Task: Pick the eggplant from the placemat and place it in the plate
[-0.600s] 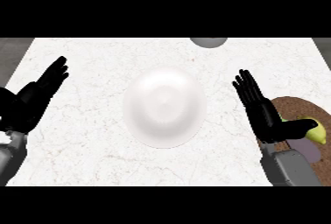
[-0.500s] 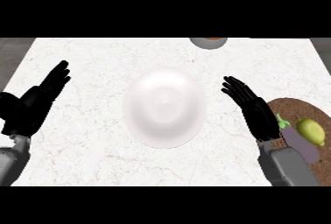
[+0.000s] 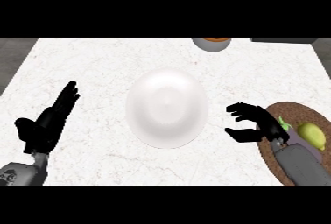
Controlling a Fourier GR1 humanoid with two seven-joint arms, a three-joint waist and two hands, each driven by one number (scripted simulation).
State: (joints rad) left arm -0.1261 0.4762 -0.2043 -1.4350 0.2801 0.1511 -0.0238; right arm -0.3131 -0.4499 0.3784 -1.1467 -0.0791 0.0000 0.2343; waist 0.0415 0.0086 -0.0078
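A white plate (image 3: 167,109) lies in the middle of the marble counter. At the right edge is a round brown placemat (image 3: 302,113). On the mat lies the eggplant (image 3: 311,134), seen as a purple body with a green stem, partly behind my right forearm. My right hand (image 3: 257,124) hovers between the plate and the mat, left of the eggplant. Its fingers and thumb are curled toward the plate and hold nothing. My left hand (image 3: 47,124) rests at the left, fingers straight and pointing up and away.
A grey bowl (image 3: 211,43) with something orange-brown inside stands at the counter's far edge. A dark object (image 3: 282,40) shows at the top right corner. The counter's left edge (image 3: 13,83) runs close to my left hand.
My right hand has dropped lower and nearer the mat, and its straight fingers have curled. The left hand has shifted slightly downward, still open.
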